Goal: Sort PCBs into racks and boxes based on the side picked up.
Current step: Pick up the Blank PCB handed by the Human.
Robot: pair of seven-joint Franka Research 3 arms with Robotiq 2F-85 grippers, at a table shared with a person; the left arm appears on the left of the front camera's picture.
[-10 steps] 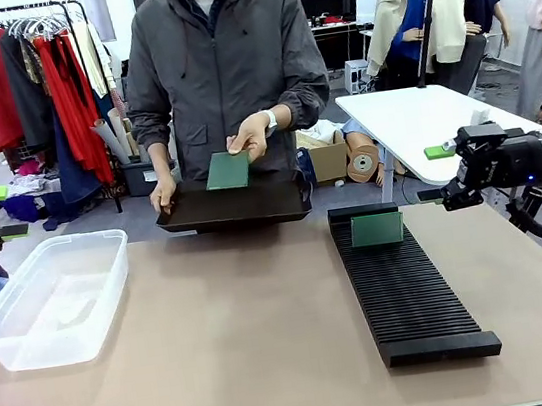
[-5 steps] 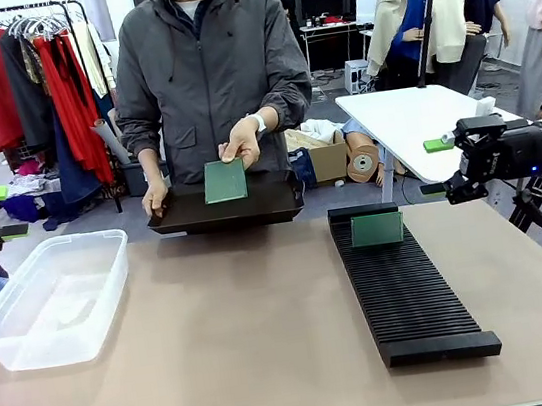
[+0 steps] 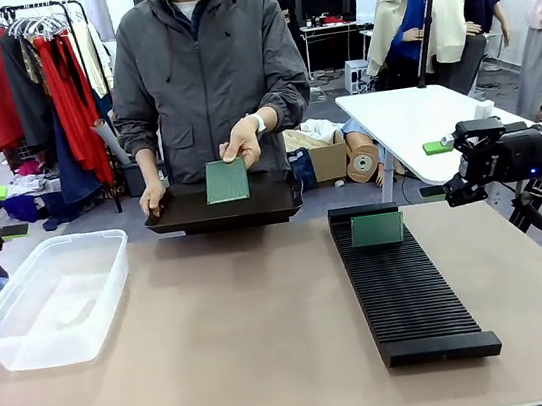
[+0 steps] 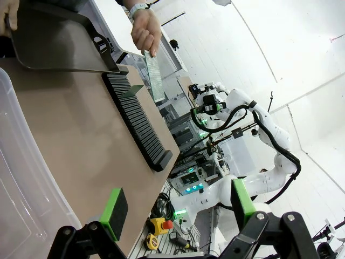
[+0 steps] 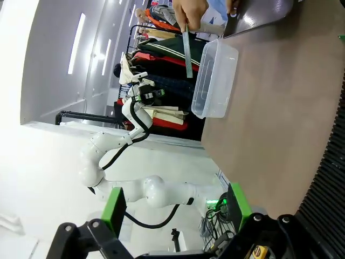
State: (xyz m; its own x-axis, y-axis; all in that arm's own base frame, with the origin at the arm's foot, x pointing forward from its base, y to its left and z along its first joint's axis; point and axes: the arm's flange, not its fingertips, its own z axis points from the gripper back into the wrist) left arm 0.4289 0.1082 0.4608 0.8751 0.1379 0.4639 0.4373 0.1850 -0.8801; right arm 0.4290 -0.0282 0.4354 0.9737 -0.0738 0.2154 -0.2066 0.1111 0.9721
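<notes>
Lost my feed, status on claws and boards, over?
Left claw, right claw open, empty. Person's hand holds one PCB near tray; second PCB stands in rack. Nothing in the way.

A person in a grey jacket [image 3: 203, 81] stands behind a flat black tray [image 3: 202, 216] at the far edge of the brown table [image 3: 231, 350]. Far left hangs a rail of clothes [image 3: 31, 75], mostly red. At right stands a white table [image 3: 411, 118], with a cardboard box [image 3: 329, 161] and a brown roll [image 3: 362, 163] beside it.
</notes>
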